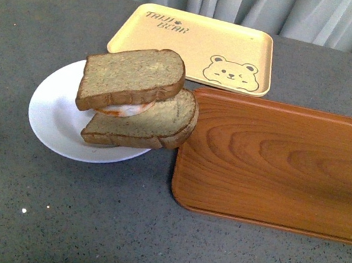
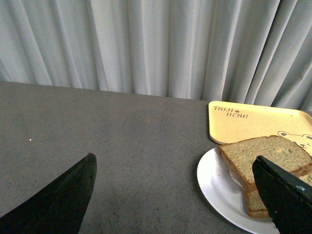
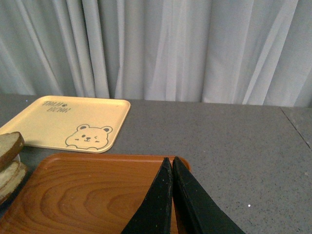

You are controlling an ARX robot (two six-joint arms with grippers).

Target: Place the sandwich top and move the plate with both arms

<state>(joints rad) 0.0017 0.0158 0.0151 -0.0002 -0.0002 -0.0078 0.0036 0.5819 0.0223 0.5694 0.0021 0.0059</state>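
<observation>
We see the sandwich top (image 1: 132, 78) lying askew on the lower slice (image 1: 143, 126) on the plate (image 1: 54, 114), just beside the wooden tray (image 1: 279, 162), with our left gripper (image 2: 174, 160) spread wide and our right gripper (image 3: 171, 161) pinched closed, empty.

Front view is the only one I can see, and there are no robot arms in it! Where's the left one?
Observer: The left gripper shows in its own wrist camera. Its fingers are spread wide open, with only bare table between them.
Operator: Is it holding the bread?
Observer: No, nothing sits between those fingers. In that camera the sandwich top lies off by one finger, stacked on the plate.
Operator: And the other arm?
Observer: The right gripper is shut, its fingers pressed together and empty, pointing over the brown wooden tray.
</observation>
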